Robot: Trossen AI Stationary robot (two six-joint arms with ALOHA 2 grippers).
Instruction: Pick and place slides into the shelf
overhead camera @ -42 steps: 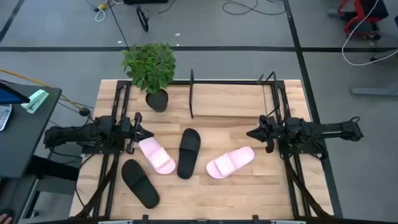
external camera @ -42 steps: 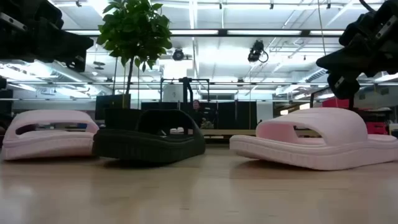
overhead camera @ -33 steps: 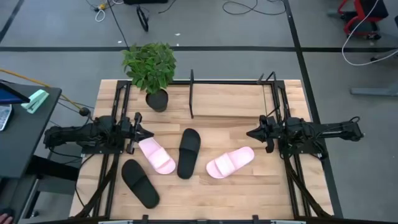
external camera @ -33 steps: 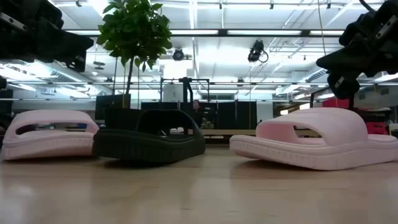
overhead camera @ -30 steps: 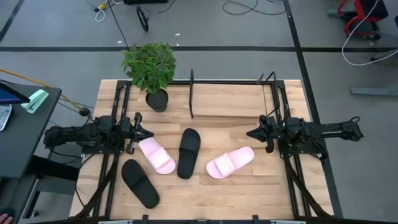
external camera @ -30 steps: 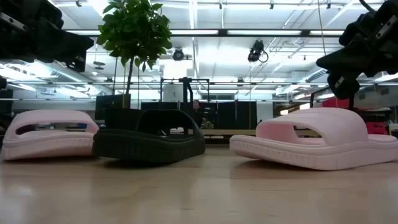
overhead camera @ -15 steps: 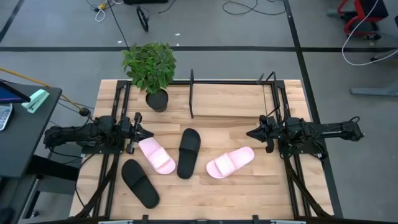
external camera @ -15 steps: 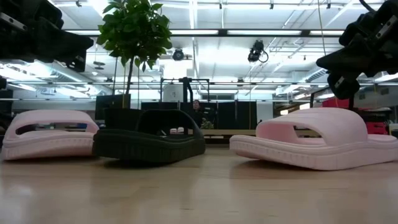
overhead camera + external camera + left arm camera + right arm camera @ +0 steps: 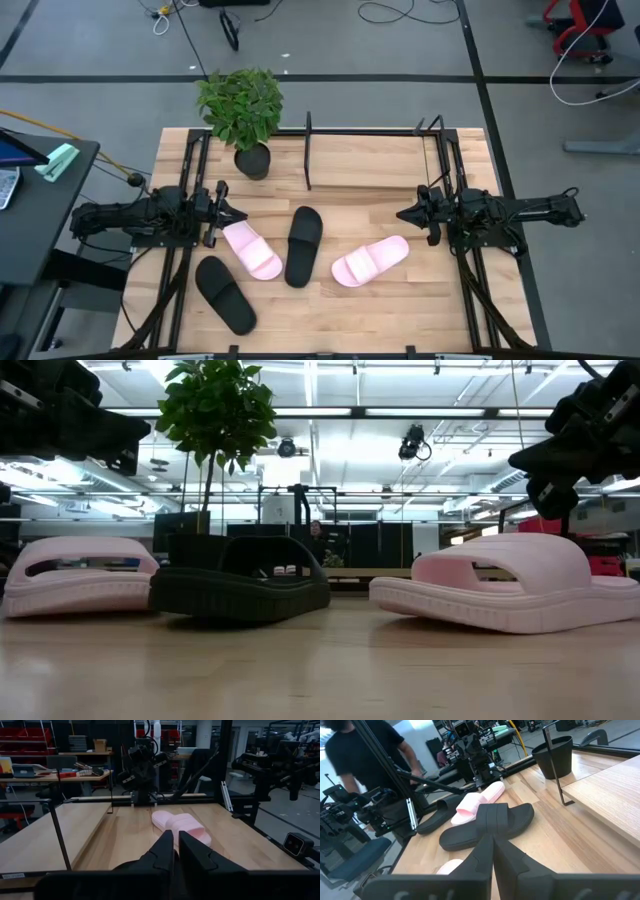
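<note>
All four slides lie loose mid-table, shelf [image 9: 372, 160] behind them bare. Both grippers hover with fingers together: left gripper [image 9: 224, 215] by a pink slide [image 9: 252, 250]. Open it wide, then pinch that slide's strap squarely

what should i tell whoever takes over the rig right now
Left gripper: shut, empty, hovering by the left pink slide.
Right gripper: shut, empty, above the table near the right pink slide.
Slides: all four lie on the table in front of the shelf. One black slide lies between the pink ones, the other black slide at the front left.
Done: nothing placed; the shelf holds no slides.
Left: pick each of the four slides and set it in the shelf.
</note>
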